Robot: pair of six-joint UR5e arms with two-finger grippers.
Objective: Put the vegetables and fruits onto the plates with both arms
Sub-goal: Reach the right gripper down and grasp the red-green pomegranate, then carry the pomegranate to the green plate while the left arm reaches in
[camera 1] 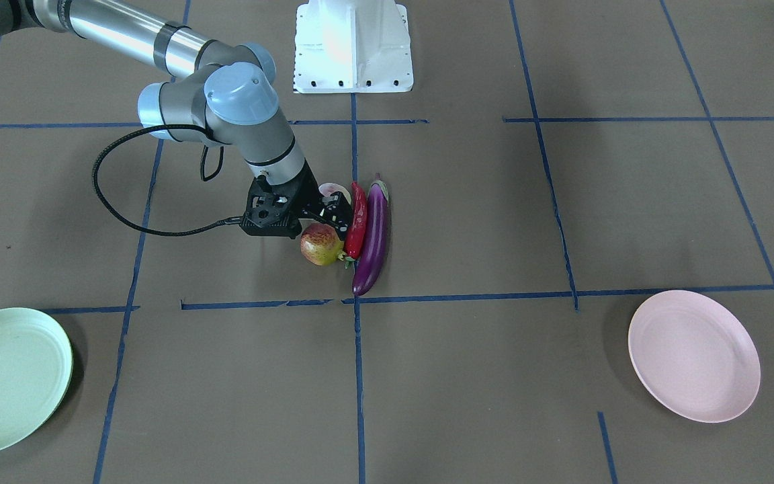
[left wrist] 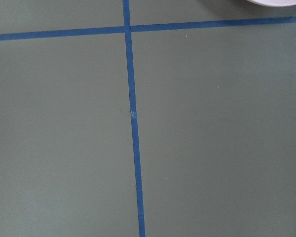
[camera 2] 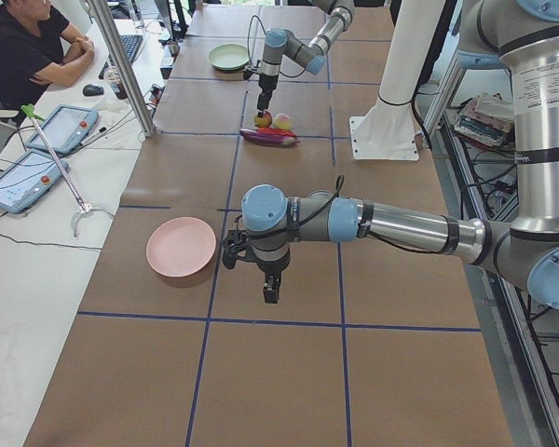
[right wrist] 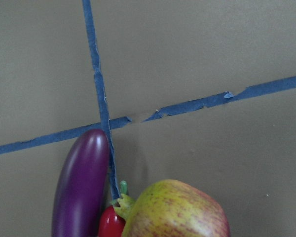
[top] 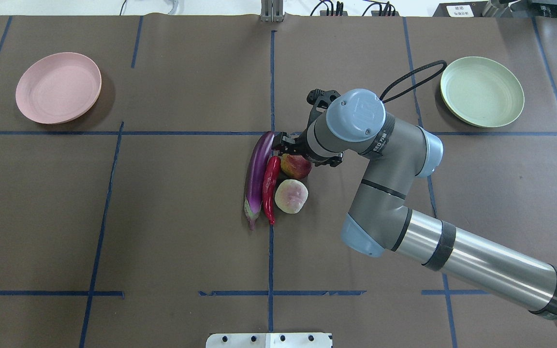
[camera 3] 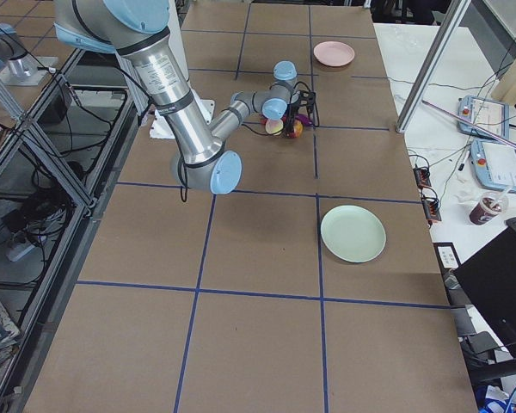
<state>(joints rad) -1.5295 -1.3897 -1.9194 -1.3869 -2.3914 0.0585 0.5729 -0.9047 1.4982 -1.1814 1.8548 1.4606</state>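
Note:
A purple eggplant [camera 1: 373, 235] and a red chili [camera 1: 358, 225] lie side by side at the table's middle, touching. A red-and-yellow-green fruit [camera 1: 320, 245] and a pale green, pink-blushed fruit [top: 291, 195] sit next to the chili. My right gripper [camera 1: 341, 216] hangs low over the red-and-yellow fruit [top: 297, 166], its jaws apart and holding nothing. That fruit fills the bottom of the right wrist view [right wrist: 177, 212], beside the eggplant [right wrist: 81, 182]. My left gripper [camera 2: 272, 291] points down over bare table near the pink plate [camera 2: 181, 247]; I cannot tell its state. The green plate [top: 481, 92] is empty.
The pink plate [top: 58, 87] is at the far left, the green plate at the far right, and both are well away from the produce. The white base block [camera 1: 353, 47] stands at the robot's edge. Blue tape lines [left wrist: 133, 123] cross the brown table. An operator [camera 2: 28, 56] sits beyond the far side.

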